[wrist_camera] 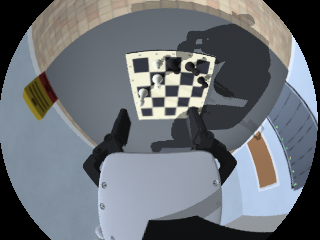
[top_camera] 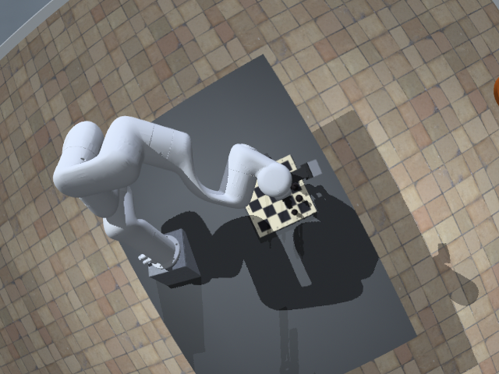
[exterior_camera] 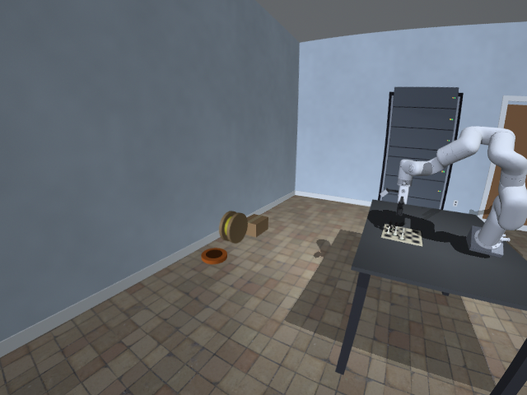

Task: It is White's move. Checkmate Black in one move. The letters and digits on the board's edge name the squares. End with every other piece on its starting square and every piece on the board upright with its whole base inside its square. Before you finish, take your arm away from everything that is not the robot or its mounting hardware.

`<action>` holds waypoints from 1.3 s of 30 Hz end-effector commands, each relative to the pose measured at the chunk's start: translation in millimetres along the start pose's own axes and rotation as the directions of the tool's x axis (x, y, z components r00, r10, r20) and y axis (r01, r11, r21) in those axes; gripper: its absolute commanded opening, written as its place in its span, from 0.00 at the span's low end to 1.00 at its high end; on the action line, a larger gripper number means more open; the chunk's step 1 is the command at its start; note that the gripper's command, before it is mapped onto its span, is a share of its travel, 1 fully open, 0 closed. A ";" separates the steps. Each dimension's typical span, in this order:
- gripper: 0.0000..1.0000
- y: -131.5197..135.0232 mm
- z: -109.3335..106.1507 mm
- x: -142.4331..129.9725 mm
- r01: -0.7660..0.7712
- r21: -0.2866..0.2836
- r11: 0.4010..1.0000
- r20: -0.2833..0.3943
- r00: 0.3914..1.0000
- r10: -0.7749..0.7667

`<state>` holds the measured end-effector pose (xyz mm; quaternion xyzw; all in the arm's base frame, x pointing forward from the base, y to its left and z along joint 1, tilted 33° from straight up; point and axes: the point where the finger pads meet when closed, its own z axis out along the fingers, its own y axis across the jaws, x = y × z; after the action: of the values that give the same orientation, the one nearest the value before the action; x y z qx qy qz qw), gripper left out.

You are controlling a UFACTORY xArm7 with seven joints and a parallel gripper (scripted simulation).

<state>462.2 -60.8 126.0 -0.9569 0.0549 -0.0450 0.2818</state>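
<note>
Small cream-and-black checkered chessboard lies flat on the dark grey rectangular table, holding a few white pieces and black pieces, all on the half of the board farther from the wrist camera; types and squares too small to read. Black two-finger gripper hangs above the board's near edge, fingers spread wide, nothing between them. White seven-joint arm reaches over the board from its grey square base block, which sits on the table well apart from the board. Floor is mottled brown-and-tan stone tile; walls grey-blue. The exterior view shows what's off beyond the board: an orange ring-shaped bowl on the floor, contents can't tell, a brown cable spool and a tan cardboard box by the wall, plus a tall dark slatted cabinet behind the table. Top view: wrist hides part of the board.
</note>
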 end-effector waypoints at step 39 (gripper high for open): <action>1.00 0.3 -52.5 0.7 0.000 -0.001 1.000 -0.003 1.000 0.000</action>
<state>456.0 -87.5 168.3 -0.9568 0.0546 -0.0442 0.2821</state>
